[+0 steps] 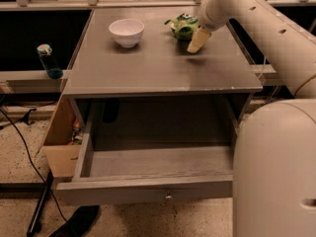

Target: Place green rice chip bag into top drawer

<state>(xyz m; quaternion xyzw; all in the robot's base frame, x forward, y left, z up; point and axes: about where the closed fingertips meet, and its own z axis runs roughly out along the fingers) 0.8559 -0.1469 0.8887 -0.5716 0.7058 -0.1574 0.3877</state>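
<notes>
The gripper hangs low over the back right of the grey tabletop. The green rice chip bag lies just behind it to the left; whether they touch cannot be told. Well to its left sits a white bowl. Below it, toward the camera, the top drawer stands open.

The Everyday Robot's arm is clad in smooth, off-white rounded shells, a row of small dark round holes running along its long link. A thin seam with a tan edge divides that link from the next section, at the picture's right edge. At the arm's end a pale yellowish-tan, wedge-shaped gripper hangs over the far right part of the grey cabinet top. A bulky, dome-like off-white shell fills the lower right corner, marked only by a short dark slot.
</notes>
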